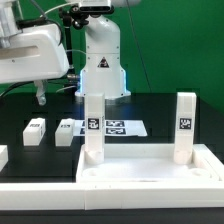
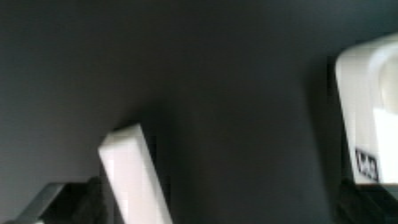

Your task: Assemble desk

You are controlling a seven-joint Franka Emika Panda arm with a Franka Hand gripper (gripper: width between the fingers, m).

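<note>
The desk's white tabletop panel [image 1: 150, 172] lies at the front with its rim up. Two legs stand upright in its sockets, one [image 1: 93, 125] at the exterior view's left and one [image 1: 185, 125] at the right, both tagged. Two loose legs [image 1: 35, 131] [image 1: 66, 131] lie on the black table behind it, and a third white part [image 1: 3, 155] shows at the left edge. My gripper [image 1: 40, 97] hangs open and empty above the leftmost loose leg. In the wrist view one loose white leg shows over dark table, with a white tagged part [image 2: 370, 110] beside it.
The marker board [image 1: 118, 126] lies flat behind the left upright leg. The arm's white base [image 1: 102, 60] stands at the back middle. A low white border rail [image 1: 40, 190] runs along the front left.
</note>
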